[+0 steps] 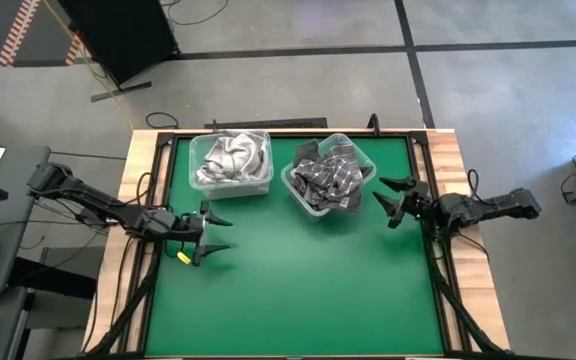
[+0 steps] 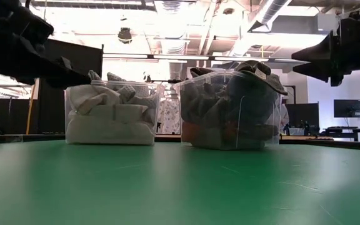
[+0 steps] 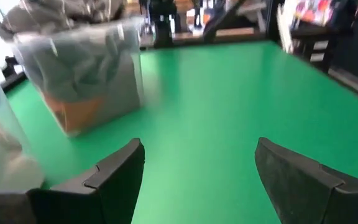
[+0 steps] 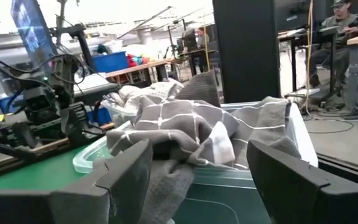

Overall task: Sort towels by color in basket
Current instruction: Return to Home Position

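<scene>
L gripper (image 1: 215,232) & R gripper (image 1: 392,199) are hovering wide open, empty, over green mat (image 1: 298,285); bins (image 1: 231,189) of towels (image 1: 230,157) sitting btwn them; person (image 4: 335,28) sitting far beyond R gripper.

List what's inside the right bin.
The right bin holds checked grey towels, heaped above its rim. Through its wall an orange towel shows at the bottom. The pile's middle is covered.

Towels (image 2: 255,67) in two clear bins (image 2: 230,141)
</scene>
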Robot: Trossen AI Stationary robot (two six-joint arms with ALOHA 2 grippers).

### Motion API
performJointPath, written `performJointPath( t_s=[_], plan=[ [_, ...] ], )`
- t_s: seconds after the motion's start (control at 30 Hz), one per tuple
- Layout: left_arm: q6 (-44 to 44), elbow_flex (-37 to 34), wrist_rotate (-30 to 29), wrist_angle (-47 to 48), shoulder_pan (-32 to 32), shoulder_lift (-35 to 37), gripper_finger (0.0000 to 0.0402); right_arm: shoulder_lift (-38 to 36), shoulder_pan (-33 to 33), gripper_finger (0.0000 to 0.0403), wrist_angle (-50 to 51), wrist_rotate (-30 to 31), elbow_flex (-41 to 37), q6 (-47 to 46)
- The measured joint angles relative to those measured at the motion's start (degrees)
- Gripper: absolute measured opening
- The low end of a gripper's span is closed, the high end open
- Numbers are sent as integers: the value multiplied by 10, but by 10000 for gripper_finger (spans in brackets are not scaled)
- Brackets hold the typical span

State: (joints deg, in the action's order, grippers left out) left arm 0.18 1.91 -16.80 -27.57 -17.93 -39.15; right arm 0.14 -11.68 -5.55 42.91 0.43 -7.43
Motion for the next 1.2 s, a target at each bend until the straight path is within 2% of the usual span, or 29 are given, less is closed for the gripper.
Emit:
performJointPath(
  t_s=[1.2],
  plan=[
    [-16, 13, 0, 184, 0, -1, 293, 0, 6, 291, 12, 2, -1, -1]
  ],
)
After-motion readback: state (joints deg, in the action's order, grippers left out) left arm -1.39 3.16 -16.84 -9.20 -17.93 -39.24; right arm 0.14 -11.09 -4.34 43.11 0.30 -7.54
